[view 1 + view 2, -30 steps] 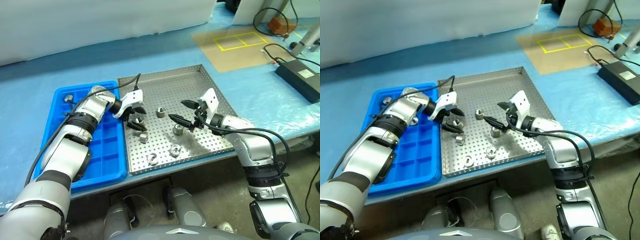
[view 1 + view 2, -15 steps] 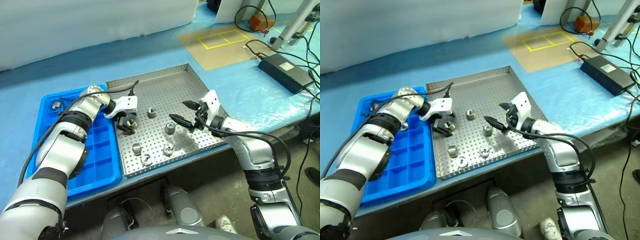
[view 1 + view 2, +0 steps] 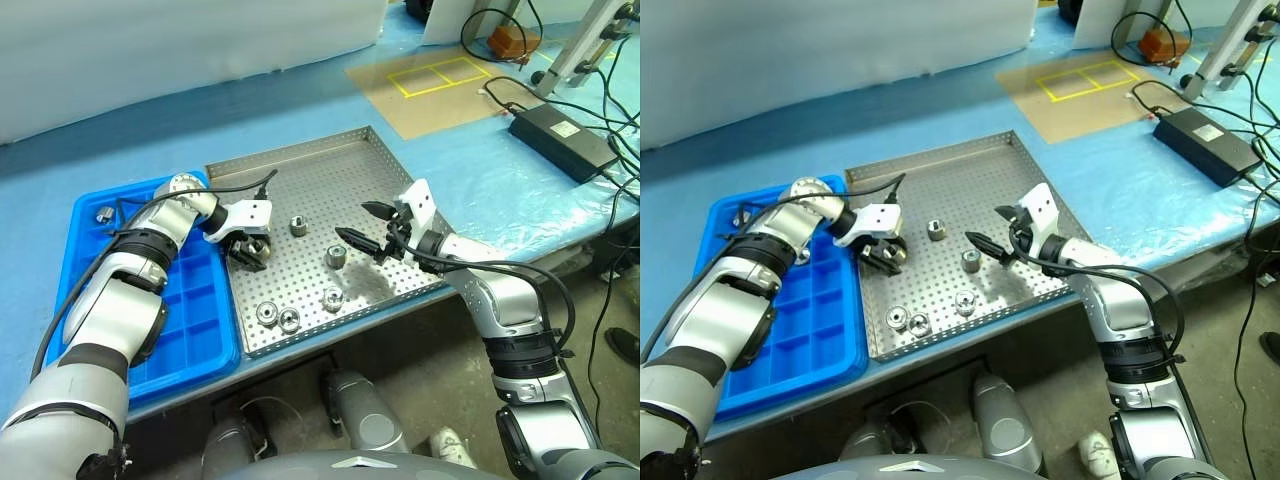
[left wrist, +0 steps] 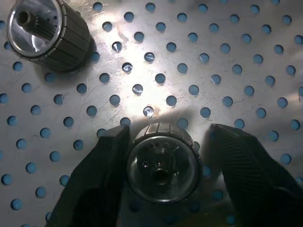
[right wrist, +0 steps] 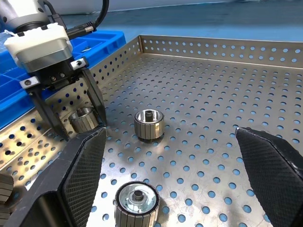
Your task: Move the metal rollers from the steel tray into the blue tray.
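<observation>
Left end effector (image 4: 161, 165) has narrowed around a roller (image 4: 162, 163) since before.

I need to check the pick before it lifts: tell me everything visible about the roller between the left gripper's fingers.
The roller is a short, shiny silver-grey metal cylinder with a ribbed side, a recessed end face and a small centre hole. It stands on end on the perforated floor of the steel tray, near the edge beside the blue tray. The left gripper straddles it; one black finger touches its side, the other stands slightly off.
</observation>
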Robot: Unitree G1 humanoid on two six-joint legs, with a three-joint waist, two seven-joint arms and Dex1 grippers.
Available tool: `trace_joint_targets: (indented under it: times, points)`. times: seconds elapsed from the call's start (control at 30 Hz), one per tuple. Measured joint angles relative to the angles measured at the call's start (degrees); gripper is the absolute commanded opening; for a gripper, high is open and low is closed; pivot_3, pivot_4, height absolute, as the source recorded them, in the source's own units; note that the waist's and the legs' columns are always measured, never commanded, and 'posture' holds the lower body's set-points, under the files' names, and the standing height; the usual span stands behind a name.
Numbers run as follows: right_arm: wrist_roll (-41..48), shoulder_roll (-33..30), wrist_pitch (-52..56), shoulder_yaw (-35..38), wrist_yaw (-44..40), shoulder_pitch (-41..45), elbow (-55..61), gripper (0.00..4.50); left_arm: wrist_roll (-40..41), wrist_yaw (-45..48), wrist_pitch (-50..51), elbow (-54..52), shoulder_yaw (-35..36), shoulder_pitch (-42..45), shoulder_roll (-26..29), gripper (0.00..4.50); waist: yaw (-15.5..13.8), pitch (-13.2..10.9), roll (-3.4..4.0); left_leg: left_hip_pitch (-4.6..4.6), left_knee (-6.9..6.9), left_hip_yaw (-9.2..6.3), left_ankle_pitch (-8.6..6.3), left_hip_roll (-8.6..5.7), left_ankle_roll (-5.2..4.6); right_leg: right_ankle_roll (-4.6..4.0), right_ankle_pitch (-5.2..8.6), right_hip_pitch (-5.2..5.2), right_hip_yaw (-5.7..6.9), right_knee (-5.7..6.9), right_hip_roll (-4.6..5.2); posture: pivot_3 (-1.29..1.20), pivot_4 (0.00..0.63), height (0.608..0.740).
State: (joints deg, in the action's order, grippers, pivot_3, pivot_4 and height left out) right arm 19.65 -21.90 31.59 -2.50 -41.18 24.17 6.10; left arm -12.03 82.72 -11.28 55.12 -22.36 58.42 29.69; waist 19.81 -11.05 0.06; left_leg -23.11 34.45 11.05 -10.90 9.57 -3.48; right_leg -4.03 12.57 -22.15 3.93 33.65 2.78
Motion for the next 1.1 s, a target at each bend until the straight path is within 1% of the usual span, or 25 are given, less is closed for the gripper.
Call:
trace_joint_targets:
  times: [0.07,0.1,0.33,0.47,0.6,0.67,0.73,0.77,0.83,0.87,0.93,1.07,1.1]
  points:
    - [0.0,0.0,0.0,0.0,0.0,0.0,0.0,4.50,0.1,0.6,-0.1,-1.2,0.0,-0.6,0.4,1.84,0.1,0.0,0.00,0.02,0.00,0.00,0.00,0.01,0.00,0.00,0.00,0.00,0.00,0.00,0.00,-0.78,0.150,0.740]
    - [0.0,0.0,0.0,0.0,0.0,0.0,0.0,4.50,0.1,0.8,0.0,-1.6,0.0,-0.8,0.5,1.71,0.1,0.0,0.00,0.02,0.00,0.00,0.00,0.01,0.00,0.00,0.00,0.00,0.00,0.00,0.00,-0.78,0.150,0.740]
    - [-0.3,0.4,-0.5,-0.9,0.0,0.6,-1.0,4.50,0.9,-0.6,1.8,-4.8,1.2,-2.6,0.9,1.72,0.2,0.0,0.01,0.02,0.00,0.00,0.00,0.02,0.00,0.00,0.00,-0.01,0.00,0.02,0.00,-0.76,0.150,0.740]
    - [-0.3,0.8,-1.0,-1.2,-0.2,1.5,-1.4,4.50,4.5,-0.8,4.0,-13.7,4.7,-6.3,4.0,1.72,0.2,0.0,0.03,-0.12,-0.01,0.00,0.00,0.05,0.00,-0.01,-0.01,-0.13,0.02,0.08,0.00,-0.72,0.150,0.740]
    - [-0.3,1.6,-1.6,-2.6,-1.4,3.0,-3.6,4.50,11.4,-1.4,9.2,-27.4,11.8,-9.2,8.4,1.72,-0.2,0.0,0.07,-0.10,-0.01,0.00,0.01,0.04,0.00,-0.03,0.00,-0.15,0.07,0.17,0.13,-0.65,0.150,0.740]
    - [-0.3,2.3,-2.1,-3.5,-2.5,4.4,-5.0,4.50,14.1,-1.6,12.7,-34.4,14.8,-11.5,11.6,1.72,-0.2,-0.1,0.11,-0.05,-0.01,0.01,0.01,0.02,0.00,-0.04,0.01,-0.14,0.06,0.23,0.16,-0.61,0.150,0.740]
    - [-0.3,3.2,-3.2,-4.5,-4.1,6.9,-7.6,4.50,17.4,-1.3,17.3,-42.9,18.7,-17.6,17.5,1.72,0.1,-0.1,0.18,0.04,-0.03,0.02,0.04,0.02,0.06,-0.06,0.02,-0.19,0.00,0.36,0.17,-0.57,0.150,0.740]
    - [-0.3,3.3,-3.5,-4.5,-4.5,7.4,-8.3,4.50,18.1,-1.0,18.5,-44.8,19.7,-19.3,19.0,1.72,-0.1,-0.1,0.20,0.05,-0.04,0.02,0.06,0.02,0.09,-0.11,0.05,-0.21,0.01,0.45,0.17,-0.53,0.150,0.740]
    - [-0.5,4.4,-4.8,-5.3,-6.3,10.3,-11.7,4.50,20.7,-1.4,23.0,-51.0,24.4,-27.1,24.0,1.72,-0.4,-0.1,0.19,0.04,-0.03,0.01,0.14,0.02,0.23,-0.23,0.17,-0.35,0.03,0.79,0.20,-0.46,0.150,0.740]
    - [-0.6,4.5,-5.4,-5.6,-7.0,11.1,-12.9,4.50,21.3,-2.1,24.7,-52.7,26.3,-29.3,25.0,1.72,-1.1,-0.2,0.18,0.07,-0.03,0.01,0.18,0.02,0.30,-0.28,0.22,-0.39,0.05,0.94,0.22,-0.44,0.150,0.740]
    - [-1.0,5.8,-6.9,-6.6,-8.8,13.3,-16.2,4.50,22.2,-6.0,27.7,-56.6,32.1,-35.2,26.2,1.72,-2.4,-0.2,0.21,0.11,-0.03,-0.01,0.27,0.06,0.47,-0.31,0.24,-0.42,0.10,1.08,0.21,-0.41,0.150,0.740]
    - [-1.8,8.3,-9.4,-8.5,-11.9,16.3,-21.4,4.50,22.1,-14.4,30.4,-59.0,42.9,-44.8,26.3,1.72,-5.0,-0.2,0.26,0.13,-0.02,-0.04,0.28,0.08,0.68,-0.33,0.24,-0.40,0.14,1.17,0.21,-0.32,0.150,0.740]
    - [-2.0,8.8,-10.0,-8.8,-12.7,17.3,-22.9,4.50,21.9,-16.3,30.6,-60.1,46.0,-48.7,26.2,1.72,-5.5,-0.2,0.26,0.12,-0.02,-0.05,0.28,0.09,0.68,-0.33,0.24,-0.40,0.13,1.14,0.22,-0.32,0.150,0.740]
